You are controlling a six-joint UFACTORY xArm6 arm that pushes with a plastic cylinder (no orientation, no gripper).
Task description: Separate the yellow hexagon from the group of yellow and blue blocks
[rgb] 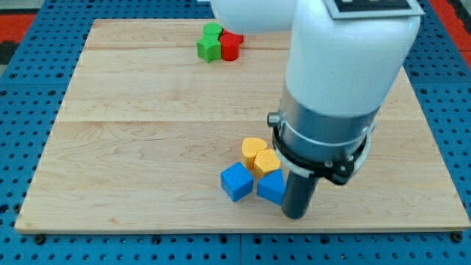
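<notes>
A yellow hexagon (267, 162) sits in a tight group at the view's lower middle. A second yellow block (253, 149), rounded like a heart, touches it at the upper left. A blue cube (237, 182) lies at the lower left of the hexagon and a second blue block (271, 188) lies just below it. My tip (296, 215) rests on the board right beside the second blue block, on its right side, below and to the right of the hexagon. The arm's white body hides the board above and to the right of the group.
A green block (210, 48), another green block (213, 30) behind it and a red block (230, 46) cluster near the top edge of the wooden board (147, 132). Blue perforated table surrounds the board.
</notes>
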